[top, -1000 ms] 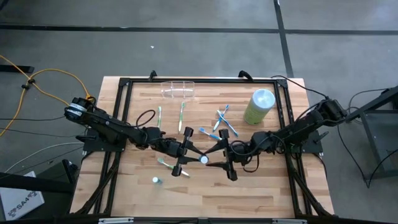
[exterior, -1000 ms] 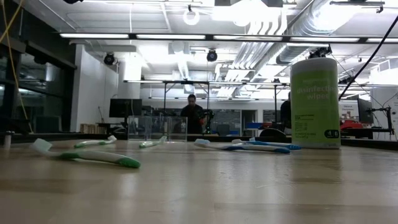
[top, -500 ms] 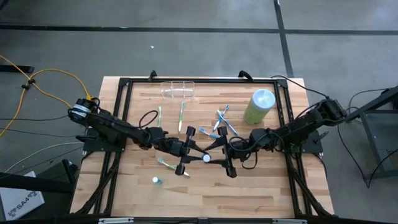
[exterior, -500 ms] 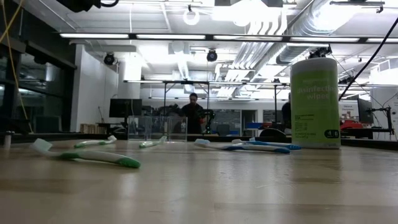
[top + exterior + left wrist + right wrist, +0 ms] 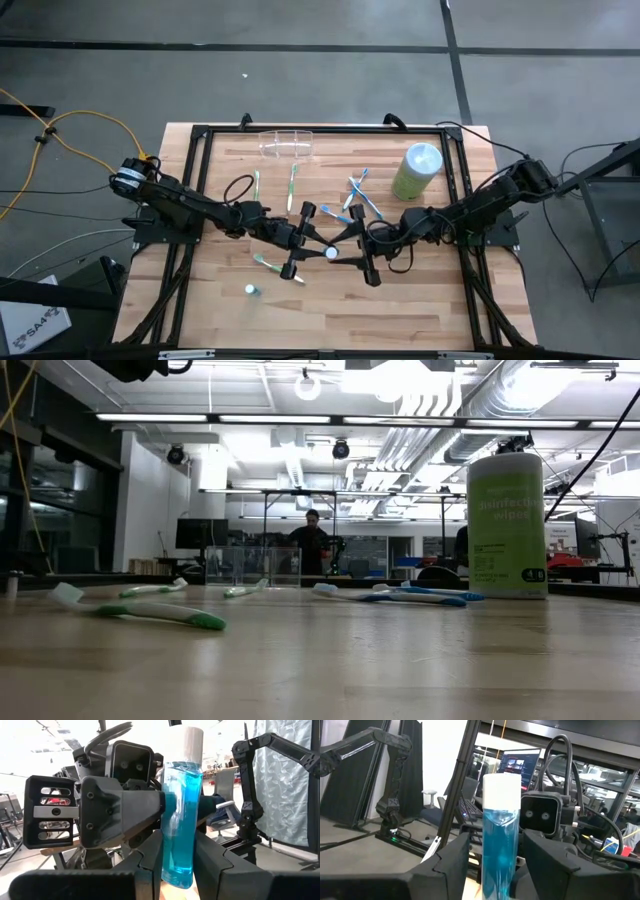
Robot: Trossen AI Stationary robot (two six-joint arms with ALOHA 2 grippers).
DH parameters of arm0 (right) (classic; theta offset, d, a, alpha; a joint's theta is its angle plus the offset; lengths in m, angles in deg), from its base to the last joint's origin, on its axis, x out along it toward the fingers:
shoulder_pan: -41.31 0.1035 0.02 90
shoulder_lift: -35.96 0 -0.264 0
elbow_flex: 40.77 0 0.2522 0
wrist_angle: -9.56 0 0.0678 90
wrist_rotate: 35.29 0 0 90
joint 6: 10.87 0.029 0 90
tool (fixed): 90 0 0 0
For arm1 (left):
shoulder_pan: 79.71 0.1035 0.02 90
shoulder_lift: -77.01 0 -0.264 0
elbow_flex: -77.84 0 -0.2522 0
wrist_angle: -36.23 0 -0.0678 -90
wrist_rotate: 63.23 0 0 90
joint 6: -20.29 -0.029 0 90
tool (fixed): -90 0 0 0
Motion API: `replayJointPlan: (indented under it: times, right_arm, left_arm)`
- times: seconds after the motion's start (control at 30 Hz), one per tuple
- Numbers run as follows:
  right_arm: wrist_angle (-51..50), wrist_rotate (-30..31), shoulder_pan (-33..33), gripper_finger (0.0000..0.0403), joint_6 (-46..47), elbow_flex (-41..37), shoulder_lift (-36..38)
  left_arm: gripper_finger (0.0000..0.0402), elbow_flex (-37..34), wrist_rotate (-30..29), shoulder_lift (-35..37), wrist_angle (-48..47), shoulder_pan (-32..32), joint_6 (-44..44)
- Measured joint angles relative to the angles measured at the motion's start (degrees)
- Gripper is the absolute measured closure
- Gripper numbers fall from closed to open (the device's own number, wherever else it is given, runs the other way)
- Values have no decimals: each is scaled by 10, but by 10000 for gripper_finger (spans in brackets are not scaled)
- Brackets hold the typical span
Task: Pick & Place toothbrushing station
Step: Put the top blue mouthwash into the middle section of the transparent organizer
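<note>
**Bottle handover at table centre; holder not yet served**

Both arms meet at the centre of the table (image 5: 420, 300). The left gripper (image 5: 178, 870) is clamped on a blue bottle (image 5: 329, 254) and keeps it upright, white cap up, so that the body is offered side-on to the other arm. The right gripper (image 5: 496, 870) brackets the same bottle from 3 o'clock. Its jaws stand apart, with a gap visible on one side, so it has no grip yet. This reads as a handover in progress.

The station (image 5: 287, 143), a clear holder, stands at the 12 o'clock edge, well apart from both grippers. Toothbrushes (image 5: 292, 186) lie loose between it and the centre. A green canister (image 5: 417, 170) stands at 2 o'clock.

Change against one second ago:
- The left arm's rear link sits slightly further right.
- More of a dark arm shows at the low view's upper edge.
- Bottle, brushes, station and canister are unmoved.
</note>
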Motion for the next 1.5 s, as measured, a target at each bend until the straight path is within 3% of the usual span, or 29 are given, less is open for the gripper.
replayJointPlan:
  times: [0.37, 0.53, 0.9, 1.33, 1.5]
  right_arm:
    - [-1, 1, 0, 334, 0, 0, 0]
    - [-1, 2, 0, 334, 0, 0, 0]
    - [-6, 0, 0, 345, 1, 0, 0]
    - [-34, 8, 8, 345, 27, 1, 1]
    - [-52, 48, 25, 345, 28, 1, 1]
  left_arm:
    - [327, 0, 0, 0, 0, 0, -2]
    - [318, 0, 0, 0, 0, 0, -1]
    - [255, 0, 3, 0, -2, -1, 9]
    - [249, 0, 14, 0, -5, -7, 10]
    - [249, 0, 13, 0, -18, -7, 12]
